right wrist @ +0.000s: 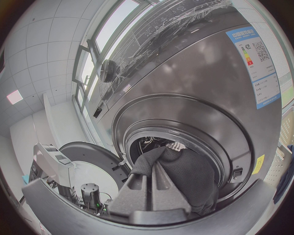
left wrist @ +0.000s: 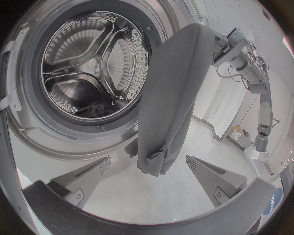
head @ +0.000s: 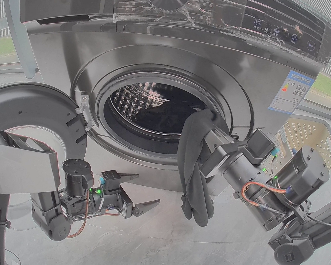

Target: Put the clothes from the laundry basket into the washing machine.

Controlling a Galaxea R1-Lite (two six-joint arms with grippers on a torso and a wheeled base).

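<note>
The washing machine (head: 238, 74) stands in front of me with its round door (head: 26, 113) swung open to the left. A dark garment (head: 157, 115) lies inside the drum (left wrist: 92, 61). My right gripper (right wrist: 152, 166) is shut on a dark grey garment (head: 195, 163) at the right rim of the drum opening; the cloth drapes over the fingers and hangs down in front of the machine. In the left wrist view the same grey garment (left wrist: 171, 101) hangs between me and the drum. My left gripper (head: 140, 194) is open and empty, low in front of the machine, left of the hanging cloth.
A cream laundry basket (head: 315, 137) stands to the right of the machine, behind my right arm; a bit of blue cloth (right wrist: 284, 179) shows at its edge. Grey floor tiles (head: 157, 251) lie open below the machine front.
</note>
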